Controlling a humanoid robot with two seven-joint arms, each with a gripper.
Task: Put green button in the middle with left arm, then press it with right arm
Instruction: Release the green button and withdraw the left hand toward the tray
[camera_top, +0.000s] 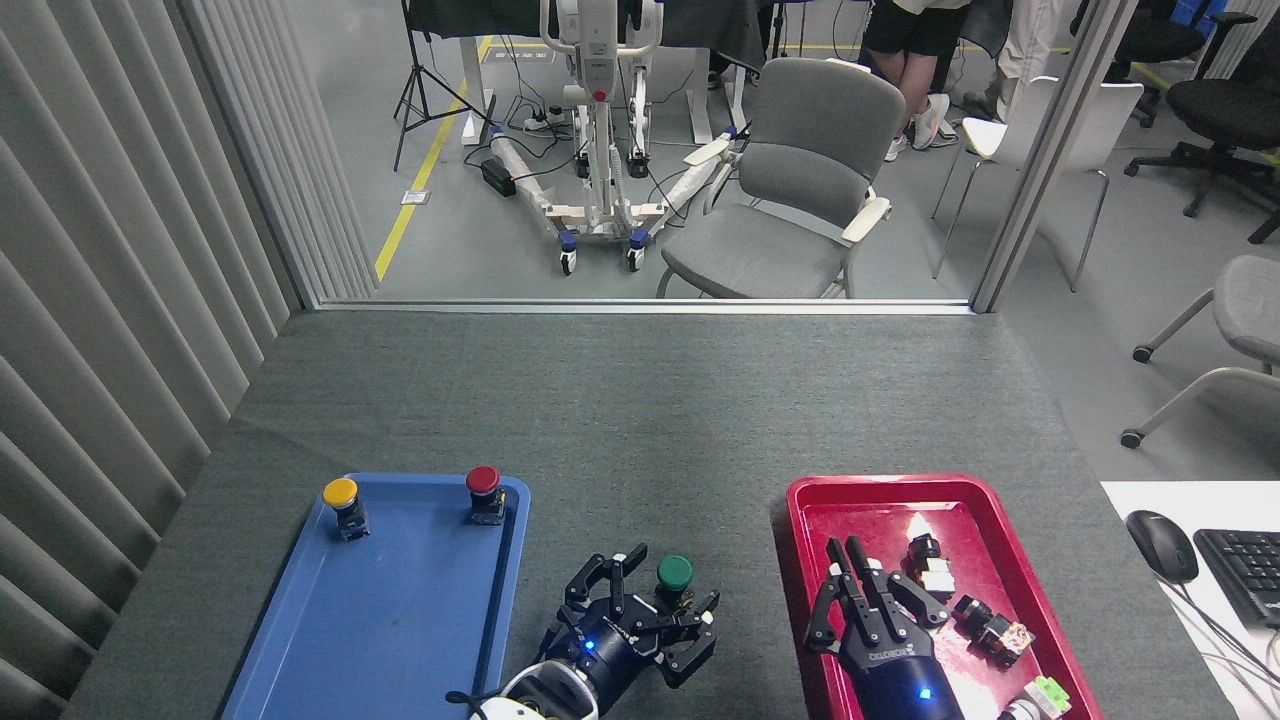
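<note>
Left gripper (640, 625) fingers spread apart around the green button (675, 572), which stands upright on bare felt between blue tray (300, 640) and red tray (800, 500). Right gripper (865, 600), fingers drawn together over the red tray, has the button just to its left.

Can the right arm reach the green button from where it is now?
Probably yes. The green button stands on bare table between the trays, and the right gripper is over the red tray beside it. But the left gripper flanks the button, crowding it.
</note>
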